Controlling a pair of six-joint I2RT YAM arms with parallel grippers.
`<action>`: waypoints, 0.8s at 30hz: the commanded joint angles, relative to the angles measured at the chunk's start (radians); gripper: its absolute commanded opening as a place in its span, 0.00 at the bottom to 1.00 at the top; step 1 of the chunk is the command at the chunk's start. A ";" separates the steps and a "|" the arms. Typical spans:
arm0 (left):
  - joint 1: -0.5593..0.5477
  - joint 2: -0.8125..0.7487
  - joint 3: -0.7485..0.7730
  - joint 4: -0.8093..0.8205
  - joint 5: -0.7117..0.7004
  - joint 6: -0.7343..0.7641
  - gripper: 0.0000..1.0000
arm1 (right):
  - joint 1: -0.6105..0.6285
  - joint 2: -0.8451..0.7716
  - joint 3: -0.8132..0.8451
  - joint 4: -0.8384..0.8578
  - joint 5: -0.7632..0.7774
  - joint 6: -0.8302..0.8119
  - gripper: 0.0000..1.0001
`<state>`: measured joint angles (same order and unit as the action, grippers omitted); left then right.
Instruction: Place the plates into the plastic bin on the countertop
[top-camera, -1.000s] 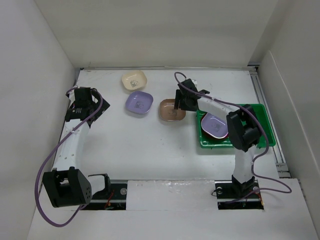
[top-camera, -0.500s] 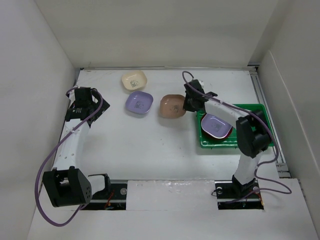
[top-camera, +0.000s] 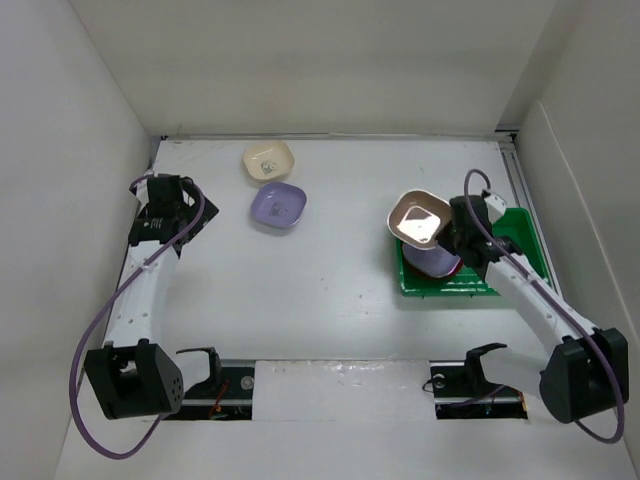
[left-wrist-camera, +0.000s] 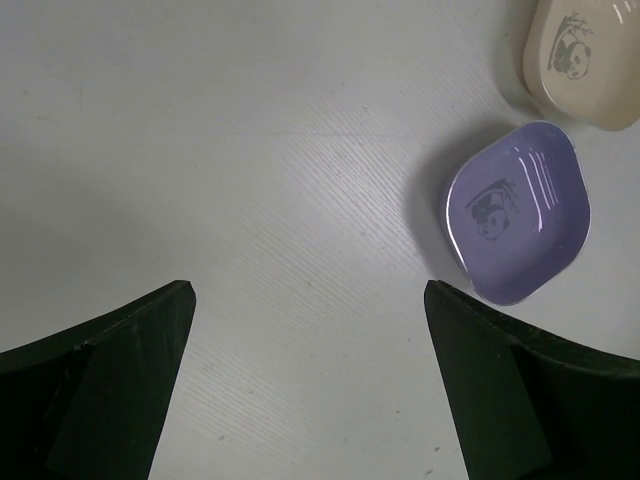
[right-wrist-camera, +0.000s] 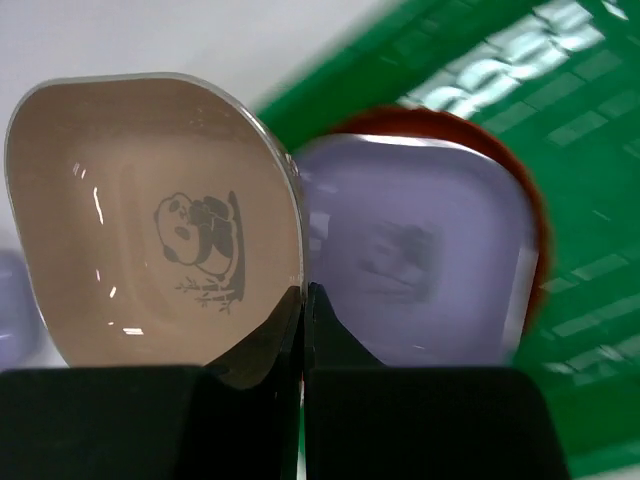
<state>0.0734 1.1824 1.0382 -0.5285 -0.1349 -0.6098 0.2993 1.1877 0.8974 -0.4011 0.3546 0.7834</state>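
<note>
**Finding 1: Grip.** Your right end effector (right-wrist-camera: 303, 300) is closed on the tan-pink plate (top-camera: 418, 220), pinching one rim only. The plate hangs tilted in the air with its panda face turned up toward the overhead camera. A rim pinch on a glazed dish is a weak hold, so I judge that a quick swing or jolt could make the plate pivot or slip out.

**Finding 2: Position.** The plate sits over the far-left corner of the green bin (top-camera: 528, 232), and part of it overhangs the bin wall toward the worktop (top-camera: 300, 290). If you release from here, the plate could strike the wall and tip outward onto the worktop. Carry it further inward before you let go.

**Finding 3: Drop height.** The plate is clear of everything below it. If you let go from this height and tilt, it could clatter onto the stack, skid off, or chip a rim. Level it and lower it first.

**Finding 4: Contents.** In the bin, a stacked lavender plate (right-wrist-camera: 420, 250) rests inside a red plate (right-wrist-camera: 538, 225). The right arm covers part of the bin, so I cannot tell whether more plates lie there.

**Finding 5: Outstanding.** A loose lavender plate (top-camera: 278, 206) and a cream plate (top-camera: 269, 160) lie on the worktop, near each other and well apart from the bin.

**Finding 6: Left side.** Your left end effector (left-wrist-camera: 308, 290) hangs above bare worktop beside the loose lavender plate, with its fingers spread wide and nothing held.
</note>
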 joint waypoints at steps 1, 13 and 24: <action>0.000 -0.069 0.000 0.005 -0.029 0.004 1.00 | -0.070 -0.098 -0.118 0.015 -0.011 0.065 0.00; 0.000 -0.060 0.000 0.015 -0.011 0.004 1.00 | -0.210 -0.224 -0.221 -0.004 -0.114 0.017 0.79; 0.000 -0.050 0.000 0.015 -0.020 0.004 1.00 | 0.125 -0.167 -0.010 0.018 -0.125 -0.007 1.00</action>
<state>0.0734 1.1286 1.0382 -0.5236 -0.1432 -0.6098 0.3012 0.9470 0.7528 -0.4492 0.2340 0.8009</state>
